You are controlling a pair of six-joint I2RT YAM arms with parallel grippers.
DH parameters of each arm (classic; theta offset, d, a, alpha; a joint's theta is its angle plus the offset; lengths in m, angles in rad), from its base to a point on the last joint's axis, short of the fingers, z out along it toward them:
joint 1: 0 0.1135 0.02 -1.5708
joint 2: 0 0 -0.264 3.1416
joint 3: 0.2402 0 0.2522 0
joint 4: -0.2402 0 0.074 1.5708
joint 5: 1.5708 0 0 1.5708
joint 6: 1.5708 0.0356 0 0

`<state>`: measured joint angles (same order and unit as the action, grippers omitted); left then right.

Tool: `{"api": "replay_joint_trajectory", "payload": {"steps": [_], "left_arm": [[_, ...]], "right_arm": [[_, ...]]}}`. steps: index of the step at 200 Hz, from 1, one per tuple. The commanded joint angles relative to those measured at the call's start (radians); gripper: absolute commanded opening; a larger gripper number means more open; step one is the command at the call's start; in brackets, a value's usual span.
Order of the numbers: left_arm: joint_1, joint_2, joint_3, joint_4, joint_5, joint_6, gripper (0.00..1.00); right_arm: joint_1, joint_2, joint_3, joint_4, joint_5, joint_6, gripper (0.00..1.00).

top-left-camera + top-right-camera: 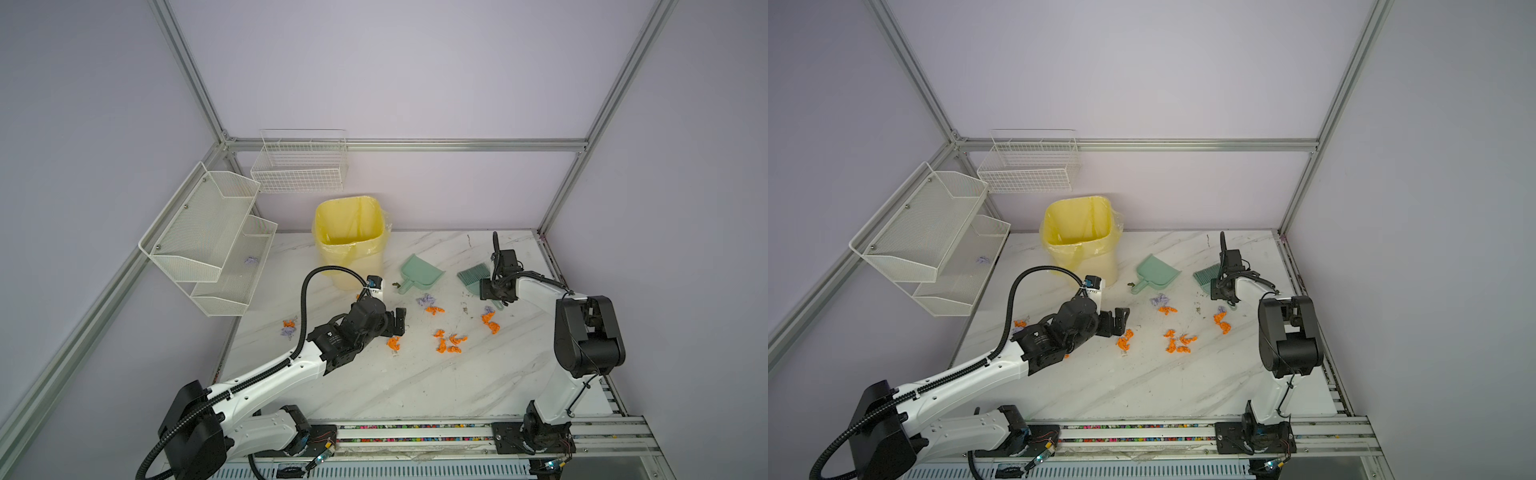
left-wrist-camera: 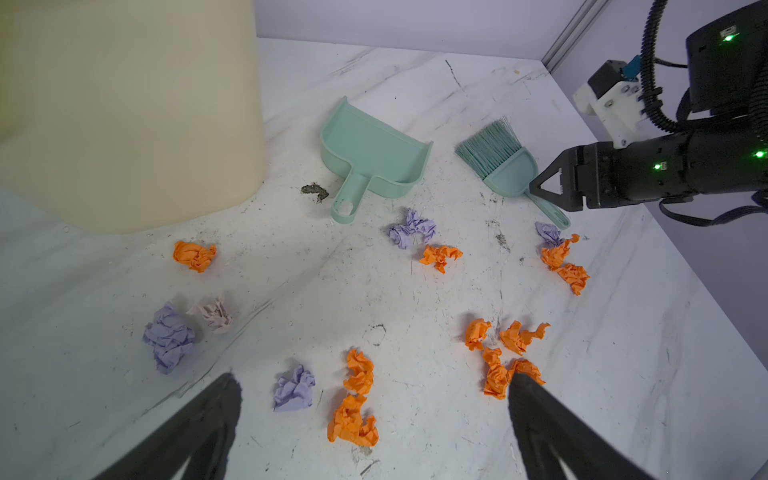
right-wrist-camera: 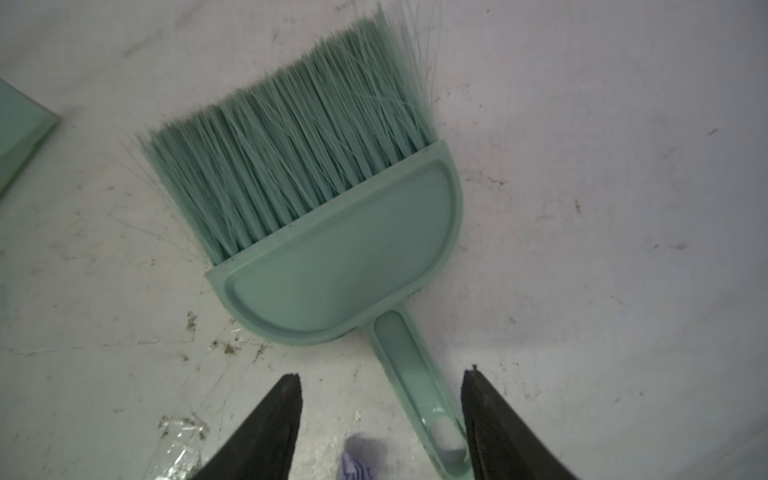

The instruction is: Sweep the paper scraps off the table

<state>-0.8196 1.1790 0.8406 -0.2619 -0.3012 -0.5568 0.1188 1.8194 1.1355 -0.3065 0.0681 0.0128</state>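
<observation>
The brush handle [image 3: 409, 365] runs lengthwise between the parted, not-yet-clamped jaws of the right gripper [image 3: 382, 374], close to one finger; the left gripper [image 2: 372, 376], also agape, sits well apart.

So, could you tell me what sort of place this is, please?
Probably a lab robot cell: aluminium frame with plain walls, left arm and right arm mounted on a rail beside the table, staged dustpan and bin.

My left arm [image 1: 257, 376] reaches forward and inward from its base, forearm low and nearly level. My left gripper [image 1: 398, 322] hangs with its jaws spread wide and nothing between them. My right arm [image 1: 582, 332] rises, folds at the elbow and stretches inward. My right gripper [image 3: 381, 374] angles downward, jaws partly apart, not clamped.
</observation>
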Motion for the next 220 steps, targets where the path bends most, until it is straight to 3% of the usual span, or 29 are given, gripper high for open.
{"api": "replay_joint_trajectory", "payload": {"steps": [1, 35, 89, 151, 176, 220], "left_arm": [[-0.004, 0.006, 0.111, 0.038, 0.013, 0.03, 1.0], [-0.004, 0.005, 0.135, 0.034, -0.039, 0.074, 1.0], [-0.003, 0.036, 0.173, 0.015, -0.019, 0.09, 1.0], [0.003, 0.035, 0.189, -0.07, -0.064, 0.116, 0.99], [0.008, 0.03, 0.189, -0.091, -0.05, 0.114, 1.0], [0.013, 0.048, 0.194, -0.114, -0.019, 0.103, 1.0]], "right_arm": [[0.007, 0.033, 0.022, -0.045, 0.008, -0.012, 0.64], [0.003, 0.0, -0.014, 0.013, -0.013, -0.029, 0.64], [-0.029, 0.058, 0.008, -0.015, -0.029, -0.017, 0.63], [-0.028, 0.101, 0.03, -0.059, -0.084, -0.05, 0.37], [-0.028, 0.116, 0.028, -0.047, -0.11, -0.044, 0.21], [-0.028, 0.115, 0.047, -0.012, -0.1, -0.025, 0.08]]}}
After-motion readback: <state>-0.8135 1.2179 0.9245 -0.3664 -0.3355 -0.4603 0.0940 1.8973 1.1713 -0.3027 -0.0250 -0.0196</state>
